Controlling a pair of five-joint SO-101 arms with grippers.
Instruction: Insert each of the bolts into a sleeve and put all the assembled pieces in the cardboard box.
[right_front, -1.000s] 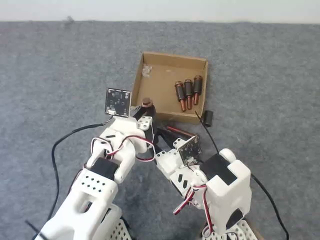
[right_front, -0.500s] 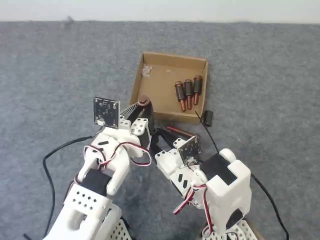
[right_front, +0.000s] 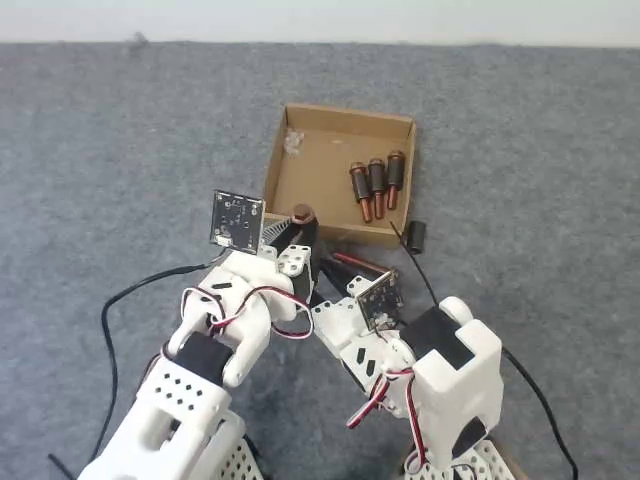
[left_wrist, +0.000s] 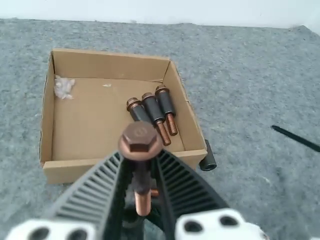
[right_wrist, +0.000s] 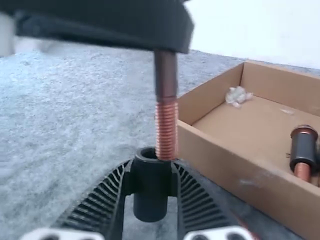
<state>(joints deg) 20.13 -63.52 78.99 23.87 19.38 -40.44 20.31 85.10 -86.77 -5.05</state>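
Observation:
My left gripper (left_wrist: 140, 161) is shut on a copper bolt (left_wrist: 140, 140), head up and shaft pointing down, just in front of the cardboard box (right_front: 275, 160). Directly beneath, my right gripper (right_wrist: 150, 174) is shut on a black sleeve (right_wrist: 149, 195), held upright. The bolt's threaded tip (right_wrist: 166, 132) meets the sleeve's mouth; whether it is inside I cannot tell. In the high view the bolt (right_front: 303, 214) sits by the box's near wall. Three assembled pieces (right_front: 377, 185) lie side by side in the box. A loose black sleeve (right_front: 415, 236) lies on the carpet outside the box's near right corner.
Grey carpet (right_front: 120, 130) covers the whole surface. A small white scrap (right_front: 293, 142) lies in the box's far left corner. A thin black cable (right_front: 420, 268) runs from the loose sleeve toward the right arm.
The left arm swung a little left, then back right, bringing the bolt over the sleeve. The right arm has kept still with the sleeve.

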